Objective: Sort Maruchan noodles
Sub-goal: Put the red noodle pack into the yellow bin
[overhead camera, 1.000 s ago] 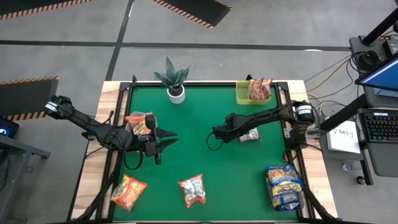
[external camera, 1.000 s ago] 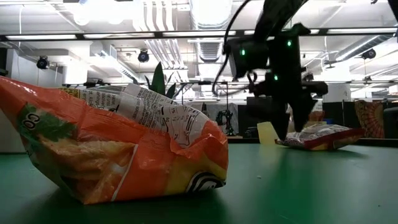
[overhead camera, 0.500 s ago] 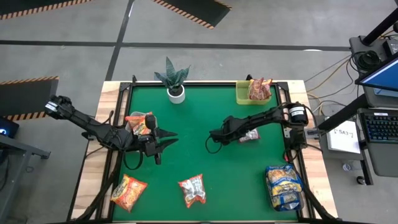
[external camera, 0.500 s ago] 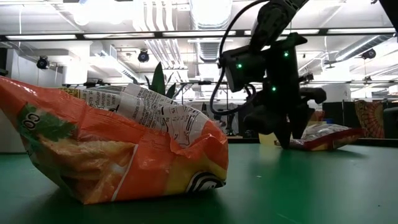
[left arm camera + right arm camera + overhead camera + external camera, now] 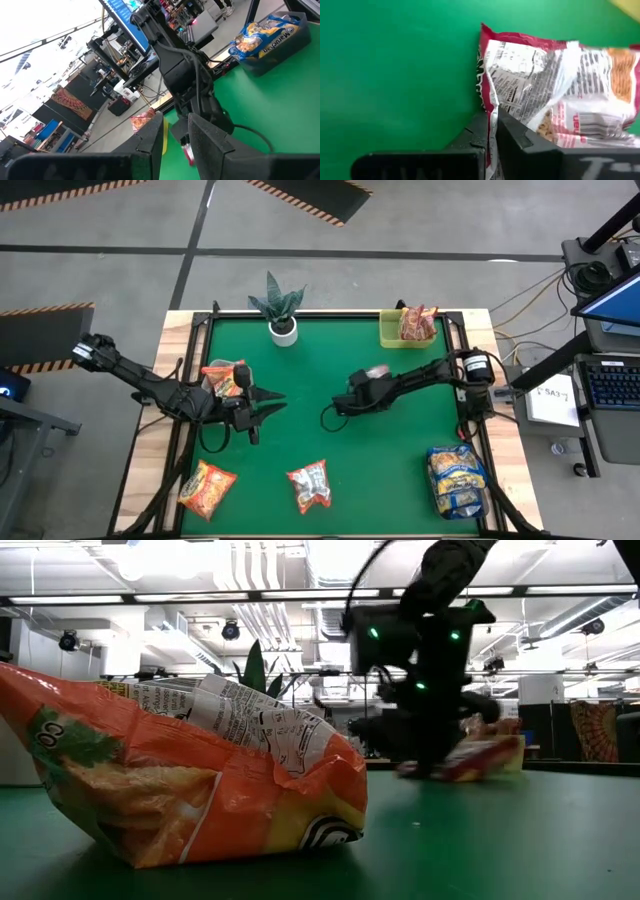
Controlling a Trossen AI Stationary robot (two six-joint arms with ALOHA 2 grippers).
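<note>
While the right claw (image 5: pixel 490 132) is pinched together on the edge of a crinkly red-and-silver plastic ramen packet (image 5: pixel 555 95), with only a thin strip of the wrapper's seam between the two dark fingers, the step in hand looks like carrying that packet to its pile. The bite is shallow, so I would judge a slow, level lift best; a jerk could let the slippery film slide out. In the high view the packet (image 5: pixel 377 372) sits at the claw near the middle of the green table (image 5: pixel 330 350), and in the low view it hangs tilted, one end close to the felt.

Farther out, the left claw (image 5: pixel 268 402) waits over the table's left half, its fingers only slightly apart and holding nothing. Beside that arm lies an orange-red flat packet (image 5: pixel 222 374); another orange packet (image 5: pixel 206 485) and a red-silver packet (image 5: pixel 309 483) lie near the front edge, a bundle of yellow-and-blue packets (image 5: pixel 456 477) at the front right. At the far edge, a lime-green square tray (image 5: pixel 391 335) already holding a reddish packet (image 5: pixel 416 323) seems the likely target; the small potted plant in a white pot (image 5: pixel 281 308) is well clear.
</note>
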